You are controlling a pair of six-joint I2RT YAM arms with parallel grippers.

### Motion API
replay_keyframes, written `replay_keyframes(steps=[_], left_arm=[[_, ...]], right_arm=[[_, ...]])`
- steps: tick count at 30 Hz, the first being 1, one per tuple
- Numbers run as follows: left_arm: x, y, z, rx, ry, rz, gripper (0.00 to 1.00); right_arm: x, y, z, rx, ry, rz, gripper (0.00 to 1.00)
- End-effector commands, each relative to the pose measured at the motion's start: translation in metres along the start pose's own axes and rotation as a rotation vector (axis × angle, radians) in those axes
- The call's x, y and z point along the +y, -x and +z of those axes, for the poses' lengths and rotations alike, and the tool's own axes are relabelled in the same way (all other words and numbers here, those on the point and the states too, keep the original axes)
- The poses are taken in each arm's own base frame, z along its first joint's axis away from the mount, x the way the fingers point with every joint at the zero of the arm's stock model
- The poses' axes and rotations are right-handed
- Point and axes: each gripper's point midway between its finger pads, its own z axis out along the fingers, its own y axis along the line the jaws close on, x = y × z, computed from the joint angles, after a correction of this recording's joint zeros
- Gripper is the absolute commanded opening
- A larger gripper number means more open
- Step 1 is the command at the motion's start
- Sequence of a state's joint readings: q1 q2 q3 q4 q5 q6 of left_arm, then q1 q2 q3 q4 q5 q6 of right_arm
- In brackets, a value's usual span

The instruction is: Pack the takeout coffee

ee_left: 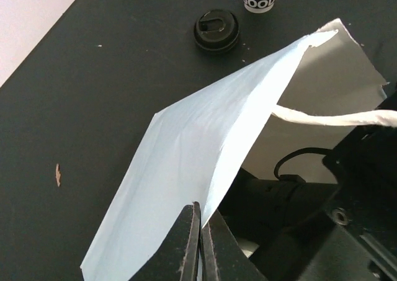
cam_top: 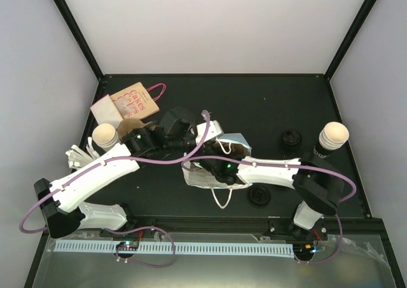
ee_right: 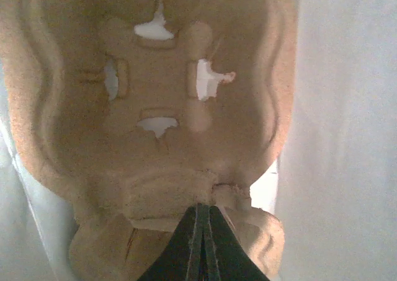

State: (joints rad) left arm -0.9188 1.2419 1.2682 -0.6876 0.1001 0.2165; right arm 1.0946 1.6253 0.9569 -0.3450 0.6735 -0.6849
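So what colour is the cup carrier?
The cup carrier is tan, plain moulded pulp; clearest in the right wrist view.

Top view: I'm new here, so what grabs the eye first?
The white bag in the middle draws the eye: the left pincer pinches its edge while the right pincer grips a tray inside. The left cup and right cup stand at the sides.

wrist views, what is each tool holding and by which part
The right tool is shut on the pulp cup carrier, pinching its near rim. The left tool is shut on the white paper bag, pinching one wall's edge.
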Motion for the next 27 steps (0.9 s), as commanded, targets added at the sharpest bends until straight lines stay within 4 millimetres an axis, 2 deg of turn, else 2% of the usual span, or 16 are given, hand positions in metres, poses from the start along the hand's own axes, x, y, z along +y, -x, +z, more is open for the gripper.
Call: replay_keyframes(steps=[1,7,16,20,27], left_arm=[[-0.056,-0.006,-0.009,0.020,-0.265,0.000,0.02],[-0.052,0.000,-0.012,-0.004,-0.238,-0.014,0.02],[-0.049,-0.002,-0.007,0.006,-0.223,-0.028,0.02],[-0.028,-0.003,-0.003,0.031,-0.113,-0.062,0.02],[0.000,0.006,-0.006,0.029,-0.036,-0.123,0.01]], right_arm=[[-0.028,0.010,0.016,-0.020,-0.076,0.090,0.01],[-0.020,0.013,0.028,-0.010,-0.066,0.090,0.01],[-0.024,0.010,0.021,-0.012,-0.065,0.098,0.01],[-0.027,0.007,0.006,-0.018,-0.060,0.112,0.01],[-0.037,-0.002,-0.040,-0.085,-0.034,0.164,0.01]])
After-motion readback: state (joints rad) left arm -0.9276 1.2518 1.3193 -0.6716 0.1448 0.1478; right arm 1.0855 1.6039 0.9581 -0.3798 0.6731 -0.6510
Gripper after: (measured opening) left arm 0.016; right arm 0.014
